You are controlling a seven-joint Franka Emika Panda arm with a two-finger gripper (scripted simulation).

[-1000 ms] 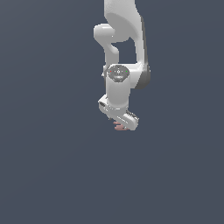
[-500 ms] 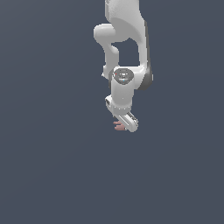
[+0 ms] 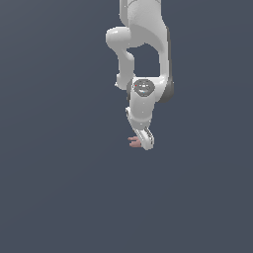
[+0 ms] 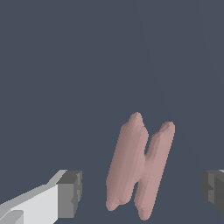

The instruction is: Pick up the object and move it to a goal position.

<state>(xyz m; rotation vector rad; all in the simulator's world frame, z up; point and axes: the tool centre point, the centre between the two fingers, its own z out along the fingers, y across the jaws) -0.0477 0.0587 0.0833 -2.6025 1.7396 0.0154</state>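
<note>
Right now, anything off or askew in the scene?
Nothing stands out. The pink object lies intact between the open gripper's fingers, touching neither, on a plain grey surface.

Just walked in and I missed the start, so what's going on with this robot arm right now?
A white Panda arm is reaching down over a plain dark grey surface toward a small pinkish-red object. In the wrist view the object lies between the two grey fingers, with a clear gap on each side, so the gripper is open and nothing is grasped yet. In the exterior view the object peeks out beside the gripper's tip. The pickup looks about to begin.
</note>
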